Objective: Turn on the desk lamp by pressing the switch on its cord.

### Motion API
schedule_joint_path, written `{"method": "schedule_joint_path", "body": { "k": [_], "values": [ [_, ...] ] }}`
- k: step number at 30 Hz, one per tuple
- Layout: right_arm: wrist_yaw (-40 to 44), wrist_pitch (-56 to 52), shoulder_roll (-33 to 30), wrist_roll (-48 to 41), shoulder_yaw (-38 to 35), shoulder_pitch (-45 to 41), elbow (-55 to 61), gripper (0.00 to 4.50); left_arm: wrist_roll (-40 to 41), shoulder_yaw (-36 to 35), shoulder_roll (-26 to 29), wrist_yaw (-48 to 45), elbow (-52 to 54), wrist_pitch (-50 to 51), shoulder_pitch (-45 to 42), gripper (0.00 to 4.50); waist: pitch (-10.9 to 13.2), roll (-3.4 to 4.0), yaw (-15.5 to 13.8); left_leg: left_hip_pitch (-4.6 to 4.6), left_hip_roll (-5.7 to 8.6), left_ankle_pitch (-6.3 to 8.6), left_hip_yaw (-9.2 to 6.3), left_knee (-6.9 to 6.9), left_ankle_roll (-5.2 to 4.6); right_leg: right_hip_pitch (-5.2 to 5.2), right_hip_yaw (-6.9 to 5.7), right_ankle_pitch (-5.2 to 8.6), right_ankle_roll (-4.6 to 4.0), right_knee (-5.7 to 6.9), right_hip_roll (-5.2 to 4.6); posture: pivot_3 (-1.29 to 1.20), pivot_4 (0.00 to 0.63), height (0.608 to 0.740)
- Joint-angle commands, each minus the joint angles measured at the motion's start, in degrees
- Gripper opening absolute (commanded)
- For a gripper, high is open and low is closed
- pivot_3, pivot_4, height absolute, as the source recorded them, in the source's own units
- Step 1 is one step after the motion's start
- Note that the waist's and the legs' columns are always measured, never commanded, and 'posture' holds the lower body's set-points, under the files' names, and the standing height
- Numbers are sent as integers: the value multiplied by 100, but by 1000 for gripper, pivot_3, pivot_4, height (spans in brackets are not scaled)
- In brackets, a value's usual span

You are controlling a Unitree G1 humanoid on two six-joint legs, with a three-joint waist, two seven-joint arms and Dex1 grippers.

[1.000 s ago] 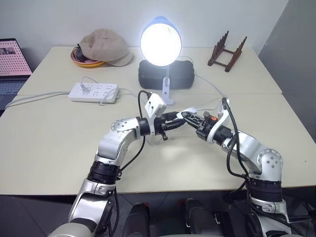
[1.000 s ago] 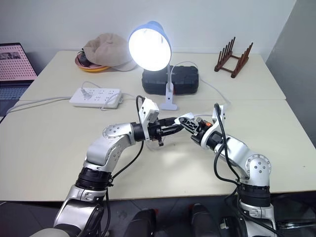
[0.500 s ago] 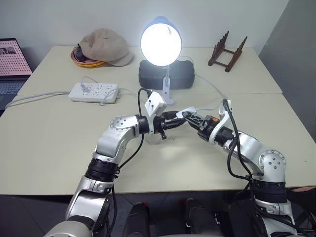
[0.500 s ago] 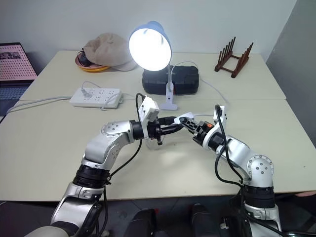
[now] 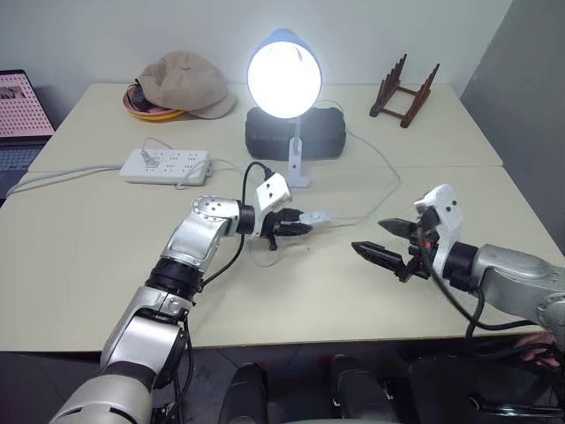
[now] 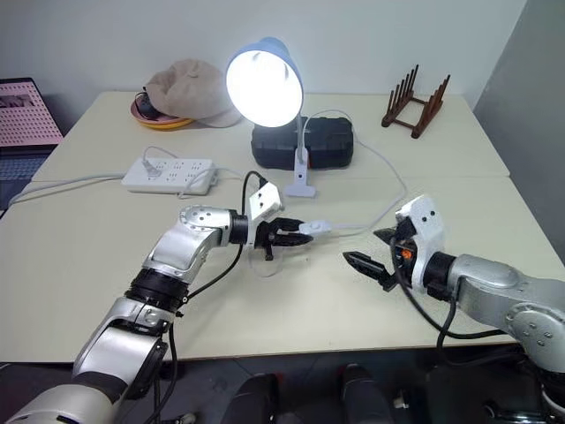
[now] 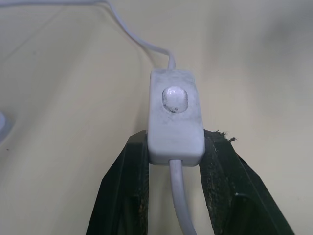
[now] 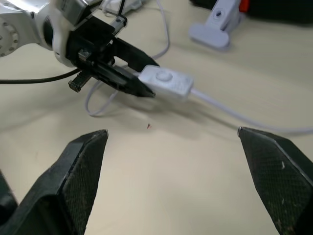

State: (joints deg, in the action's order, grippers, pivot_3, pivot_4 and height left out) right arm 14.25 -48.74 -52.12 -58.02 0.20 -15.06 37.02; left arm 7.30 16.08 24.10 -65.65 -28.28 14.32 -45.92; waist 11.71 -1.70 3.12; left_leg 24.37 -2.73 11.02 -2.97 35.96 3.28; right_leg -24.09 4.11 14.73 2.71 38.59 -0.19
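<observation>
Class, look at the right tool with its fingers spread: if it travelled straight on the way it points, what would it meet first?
Probably the switch, pinched by the left tool. It lies straight ahead of the right tool, with bare table between them, though depth is hard to judge.

- Two cream tables [image 5: 79,265] stand pushed together against a plain white wall [image 5: 132,35].
- A grey panel [image 5: 530,97] rises on the right.
</observation>
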Motion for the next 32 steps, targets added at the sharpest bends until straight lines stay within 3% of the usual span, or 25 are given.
{"method": "schedule_joint_path", "body": {
  "k": [1,3,5,8,18,22,28,32],
  "values": [
    [685,687,23,1031,317,85,100,4464,-239,52,-116,-90,-616,-537,-310,1106,0,0,-9,2,0,0,0,0,0,0,0,-3,5,-1,0,0,150,740],
    [903,877,66,1381,415,166,36,4464,-261,-14,-169,-114,-809,-704,-430,1106,0,-1,-31,9,1,0,0,-1,0,-3,0,-15,28,-2,-1,0,150,740],
    [1010,894,190,1479,379,173,-45,4500,-200,-115,-165,-217,-879,-699,-518,1793,1,-1,-40,18,1,0,-1,-1,0,-8,-3,-15,29,-5,-1,0,150,740],
    [1172,927,318,1662,344,195,-189,4500,-124,-184,-28,-451,-786,-600,-521,2300,1,-2,-39,20,1,0,-2,0,0,-9,-3,-16,31,-5,-1,0,150,740],
    [1705,938,475,1986,162,366,-494,4500,563,-1017,1577,-929,1502,863,492,4337,1,-1,9,8,-3,0,-4,-1,0,-7,-3,-15,29,11,1,0,150,740],
    [2349,941,164,1932,-33,308,-616,4500,1100,-2000,2641,-843,2800,1883,1454,4431,7,-2,48,7,-8,0,0,-2,0,-13,-1,-14,27,14,0,0,150,740],
    [2855,1050,-36,2167,-219,115,-1263,4500,1374,-2888,3186,-418,3657,2411,2513,4431,5,-3,-49,-3,-2,0,1,2,1,0,-7,7,-9,11,-12,0,150,740],
    [3020,1058,20,2312,-142,-195,-1607,4500,1560,-3227,3150,-67,3831,2588,2759,4431,6,-4,-32,-3,-1,0,11,7,1,-2,-2,5,-6,10,-17,0,150,740]
  ]
}}
